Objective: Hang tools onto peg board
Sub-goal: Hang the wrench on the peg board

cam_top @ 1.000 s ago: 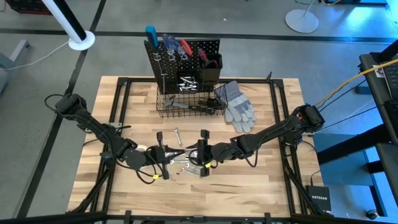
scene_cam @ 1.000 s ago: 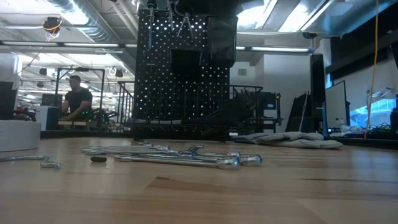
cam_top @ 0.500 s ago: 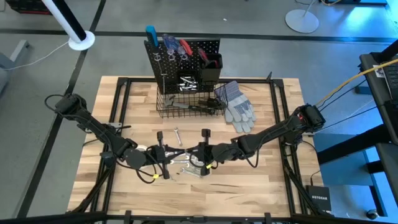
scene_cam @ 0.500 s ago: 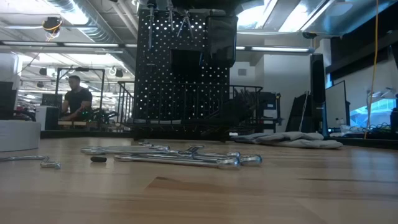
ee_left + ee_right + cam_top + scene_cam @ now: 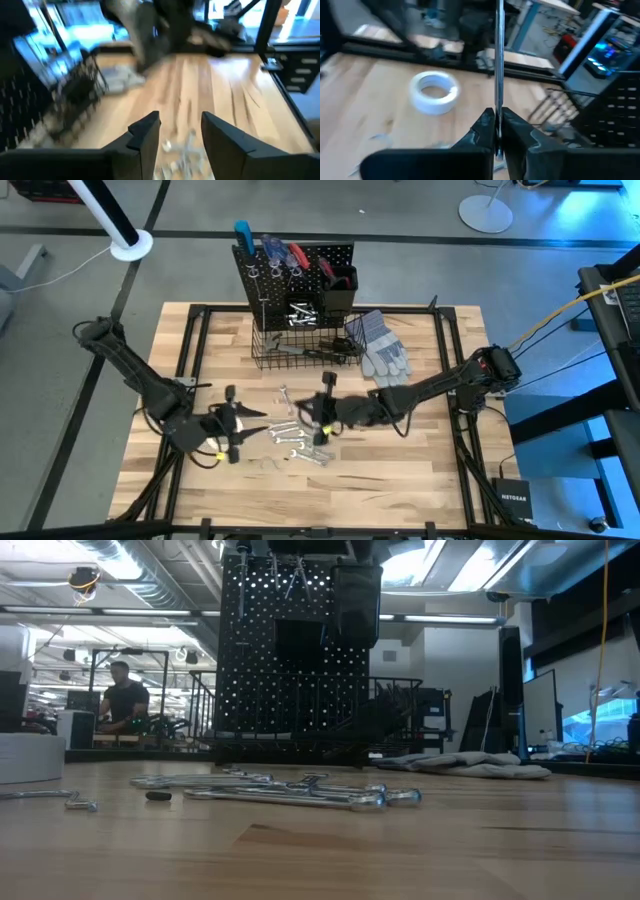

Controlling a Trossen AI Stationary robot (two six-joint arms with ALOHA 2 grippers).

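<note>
Both arms moved: left pincer [image 5: 229,423] drew back, fingers apart; right pincer [image 5: 496,126] clamps a wrench [image 5: 498,60].

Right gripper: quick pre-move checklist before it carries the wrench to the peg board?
1. Right gripper shut on the wrench: ok.
2. Wrench sits straight between the fingers, pointing forward: ok.
3. Left gripper open, holding nothing, apart from the right arm: ok.
4. Other wrenches lie loose on the table, not snagged on the held one: cannot tell.
5. Free hook on the peg board: cannot tell.
6. Tape roll out of the path: ok.
</note>
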